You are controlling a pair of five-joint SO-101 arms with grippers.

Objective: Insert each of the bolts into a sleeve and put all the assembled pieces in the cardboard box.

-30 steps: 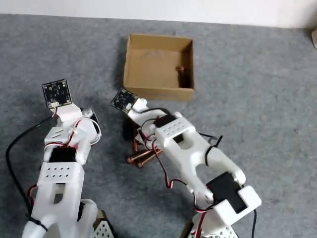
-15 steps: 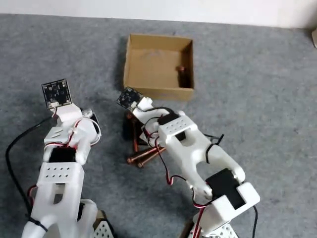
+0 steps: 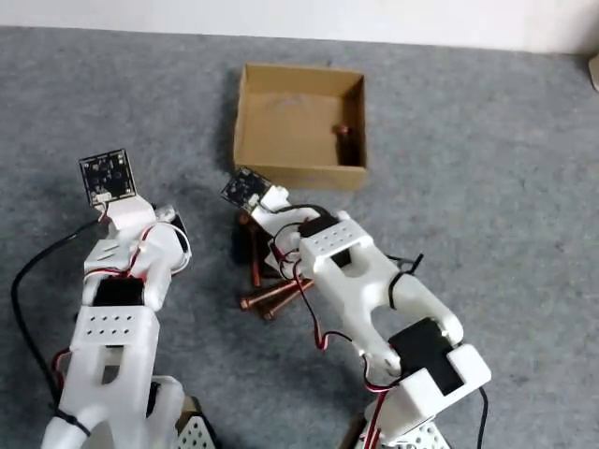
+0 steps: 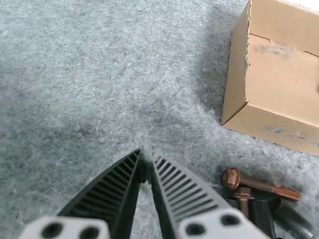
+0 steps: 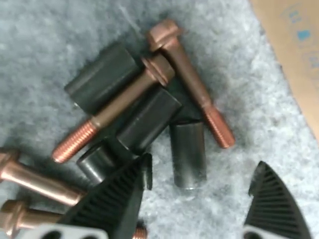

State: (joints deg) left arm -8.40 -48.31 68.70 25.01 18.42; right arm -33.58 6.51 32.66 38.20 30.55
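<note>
Several copper bolts (image 5: 187, 74) and dark sleeves (image 5: 189, 152) lie in a loose pile on the grey carpet, just short of the cardboard box (image 3: 251, 126). My right gripper (image 5: 203, 167) hangs open over the pile, its fingers to either side of one upright-lying sleeve. Two more bolts (image 3: 276, 295) lie beside the right arm. One bolt in a sleeve (image 3: 343, 140) rests inside the box against its right wall. My left gripper (image 4: 146, 162) is shut and empty above bare carpet, left of the pile's bolts (image 4: 259, 185) and near the box corner (image 4: 239, 107).
Grey carpet covers the whole table, with open room right of the box and at the far left. A black cable (image 3: 28, 271) curves beside the left arm. The box wall (image 5: 294, 50) stands close to the pile.
My right arm has shifted a little to the right and down over the pile. The left arm has kept still.
</note>
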